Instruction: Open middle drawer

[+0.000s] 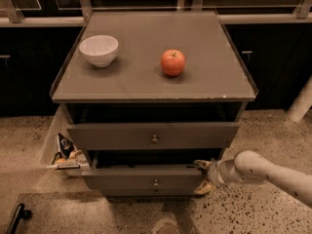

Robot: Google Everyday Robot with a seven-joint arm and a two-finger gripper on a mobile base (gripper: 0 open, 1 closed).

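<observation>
The grey-brown cabinet (154,87) has two drawers in view. The taller top drawer (122,136) is pulled out a little. Below it, the middle drawer (136,178) has a low flat front with a small round knob (155,183). It stands pulled out, with a dark gap above it. My gripper (202,177), on a white arm coming in from the right, is at the right end of the middle drawer's front. Its fingers are spread, one at the front's top edge and one lower down.
A white bowl (99,49) and a red apple (173,62) sit on the cabinet top. A pale bin (62,152) with snack bags stands against the cabinet's left side. A black object (17,216) lies at bottom left. A white post (301,101) stands at right. The floor is speckled.
</observation>
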